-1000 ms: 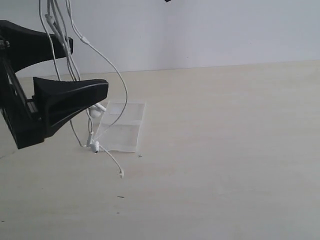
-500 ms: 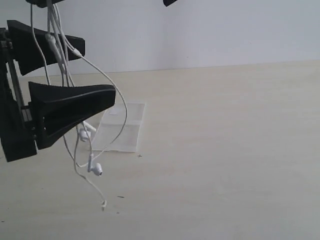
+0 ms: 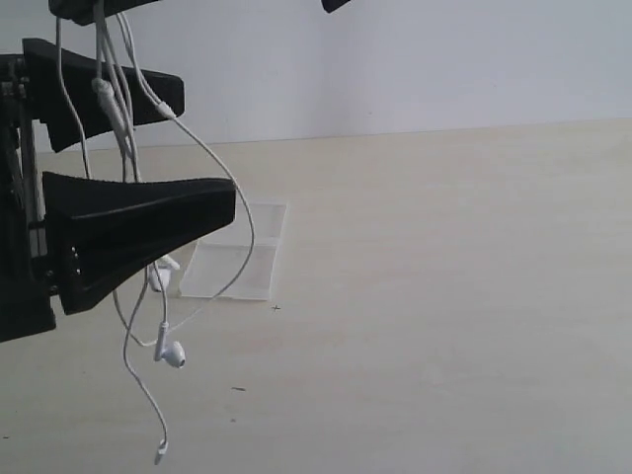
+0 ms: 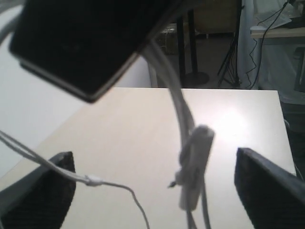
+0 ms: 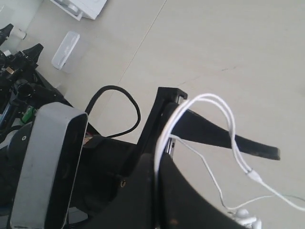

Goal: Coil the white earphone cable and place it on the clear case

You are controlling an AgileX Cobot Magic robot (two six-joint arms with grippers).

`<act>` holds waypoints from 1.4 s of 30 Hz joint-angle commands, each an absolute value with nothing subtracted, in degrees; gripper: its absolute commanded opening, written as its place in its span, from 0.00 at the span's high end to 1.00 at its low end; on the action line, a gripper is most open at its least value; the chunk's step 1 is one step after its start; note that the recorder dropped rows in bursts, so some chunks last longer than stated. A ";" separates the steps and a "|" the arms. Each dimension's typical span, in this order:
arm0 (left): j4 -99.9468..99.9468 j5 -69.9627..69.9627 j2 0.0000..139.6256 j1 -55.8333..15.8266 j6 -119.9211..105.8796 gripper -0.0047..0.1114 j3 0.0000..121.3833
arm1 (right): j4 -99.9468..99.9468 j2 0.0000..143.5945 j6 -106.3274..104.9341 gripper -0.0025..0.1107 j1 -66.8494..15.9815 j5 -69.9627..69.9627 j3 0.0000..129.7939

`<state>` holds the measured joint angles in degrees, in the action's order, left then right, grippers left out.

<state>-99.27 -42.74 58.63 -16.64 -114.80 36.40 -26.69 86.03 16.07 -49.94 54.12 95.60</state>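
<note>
The white earphone cable (image 3: 202,148) hangs in several strands from my right gripper (image 3: 94,8), which sits at the top left edge of the exterior view. That gripper (image 5: 158,167) is shut on the bundled strands. Two earbuds (image 3: 173,354) and the plug (image 3: 158,456) dangle low, off the clear case (image 3: 237,255) that lies flat on the table. My left gripper (image 3: 202,148) is wide open, one finger on each side of the hanging strands. The inline remote (image 4: 195,167) hangs between its fingers (image 4: 271,191), apart from both.
The pale wooden table (image 3: 444,296) runs to a white wall at the back. In the right wrist view a pale rectangular box (image 5: 65,49) and a white object (image 5: 83,5) lie far off, and a black lead (image 5: 119,95) loops by the left arm.
The cable's earbuds and plug have swung from beside the case toward the front left and now dangle lower in view. The left gripper has shifted slightly right, still open.
</note>
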 commanded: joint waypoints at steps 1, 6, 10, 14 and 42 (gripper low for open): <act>-99.95 -41.97 58.67 -16.54 -114.67 0.34 36.36 | -26.99 86.06 15.43 0.98 -50.00 53.87 95.72; -99.95 -41.28 58.67 -16.54 -114.67 0.61 36.36 | -26.99 86.06 15.43 0.98 -50.00 53.87 95.72; -99.95 -41.05 58.67 -16.54 -114.79 0.64 36.36 | -26.99 85.94 15.43 0.98 -50.00 53.47 95.72; -99.95 -41.05 58.67 -16.54 -114.79 0.64 36.36 | -27.91 85.94 15.43 0.98 -50.00 53.25 95.72; -99.95 -37.61 58.67 -16.54 -113.68 0.64 36.18 | -30.04 83.77 14.48 0.98 -50.00 50.21 95.72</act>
<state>-99.27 -37.95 58.63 -16.64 -114.45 36.40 -30.05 84.26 14.92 -49.94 51.11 95.60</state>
